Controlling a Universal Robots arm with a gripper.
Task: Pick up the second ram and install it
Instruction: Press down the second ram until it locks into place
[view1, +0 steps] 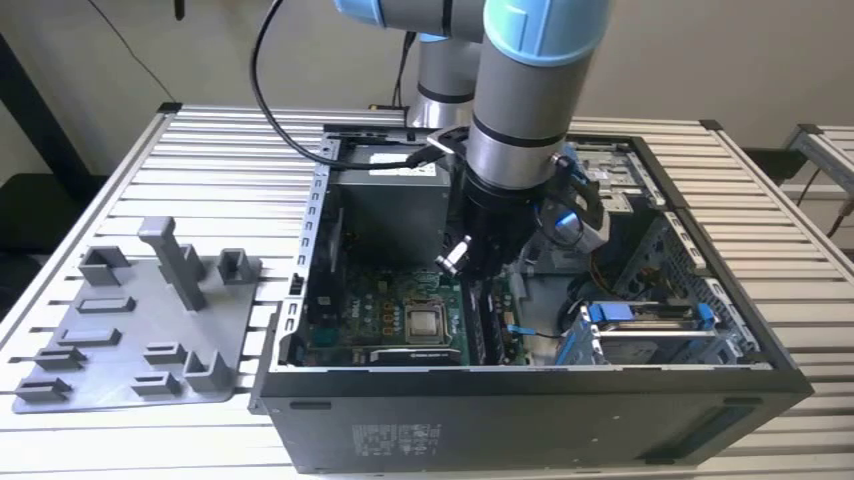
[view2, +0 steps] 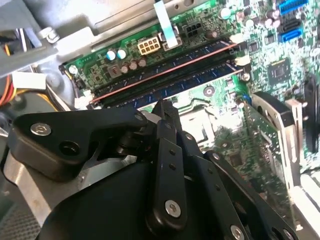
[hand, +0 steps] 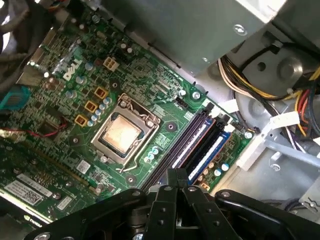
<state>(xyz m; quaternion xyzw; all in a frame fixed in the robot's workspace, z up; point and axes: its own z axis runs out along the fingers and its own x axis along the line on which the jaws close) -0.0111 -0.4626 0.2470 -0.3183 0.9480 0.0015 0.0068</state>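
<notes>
My gripper (view1: 470, 278) reaches down inside the open computer case (view1: 534, 400), over the motherboard's memory slots. Its black fingers are shut tip to tip in both wrist views (view2: 164, 106) (hand: 176, 174), with nothing visible between them. Right below the tips, the second ram (view2: 200, 75) (hand: 187, 142) is a long dark stick standing in a slot, next to another dark stick (view2: 165, 67). In the exterior view it shows as a dark strip (view1: 489, 322) beside the processor socket. Whether the fingertips touch it, I cannot tell.
A grey holder tray (view1: 134, 330) lies outside the case on the exterior view's left. The processor socket (hand: 122, 132), a power supply (view1: 387, 215), a drive cage (view1: 654, 330) and cable bundles (hand: 280, 100) crowd around the slots.
</notes>
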